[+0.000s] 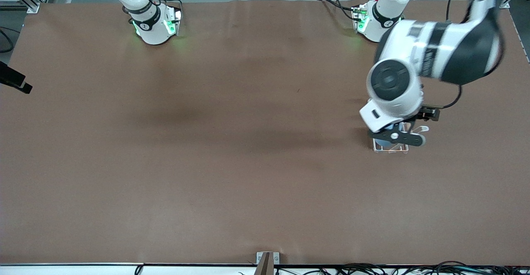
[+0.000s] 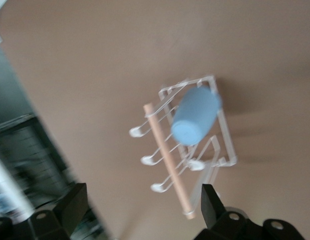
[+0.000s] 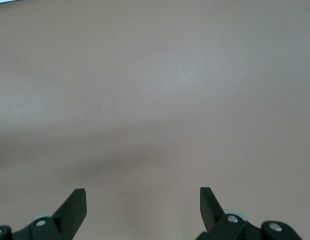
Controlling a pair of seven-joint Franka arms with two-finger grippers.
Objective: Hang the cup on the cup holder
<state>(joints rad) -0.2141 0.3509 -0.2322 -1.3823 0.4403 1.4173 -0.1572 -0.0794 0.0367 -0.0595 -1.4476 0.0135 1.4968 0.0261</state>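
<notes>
The light-blue cup point(image 2: 195, 116) rests tilted over a prong of the white wire cup holder point(image 2: 227, 150), beside its wooden rod point(image 2: 167, 155). My left gripper point(image 2: 142, 200) is open and empty, up in the air over the rod's end, apart from the cup. In the front view the left gripper point(image 1: 399, 136) hides most of the cup holder point(image 1: 389, 150) at the left arm's end of the table; a sliver of the cup point(image 1: 383, 143) shows. My right gripper point(image 3: 143, 192) is open and empty over bare table; its fingertip shows at the left edge of the front view.
The brown table point(image 1: 232, 163) stretches wide around the cup holder. The arm bases stand along its edge farthest from the front camera. A small bracket point(image 1: 267, 262) sits at the edge nearest the camera.
</notes>
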